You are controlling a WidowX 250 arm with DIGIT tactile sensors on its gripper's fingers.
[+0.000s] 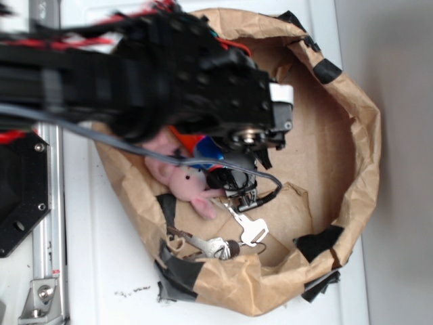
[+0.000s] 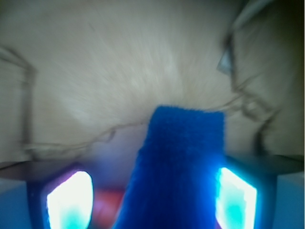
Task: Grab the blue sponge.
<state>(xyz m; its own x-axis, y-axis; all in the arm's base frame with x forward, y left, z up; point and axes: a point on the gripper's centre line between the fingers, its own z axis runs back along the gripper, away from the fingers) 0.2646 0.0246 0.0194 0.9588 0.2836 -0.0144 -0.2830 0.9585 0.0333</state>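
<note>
Blue sponge (image 2: 178, 167) stands between the hand's (image 2: 151, 198) two pads inside the brown paper bag (image 1: 352, 156), which are still open around it. Close the pads on it first, then lift straight up, clear of the pink plush bunny (image 1: 183, 179).

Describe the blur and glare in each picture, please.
Exterior view: the arm is smeared by motion blur, while the keys stay fairly sharp. Wrist view: soft overall, the blue sponge fills the middle, and both fingers glow overexposed.
</note>
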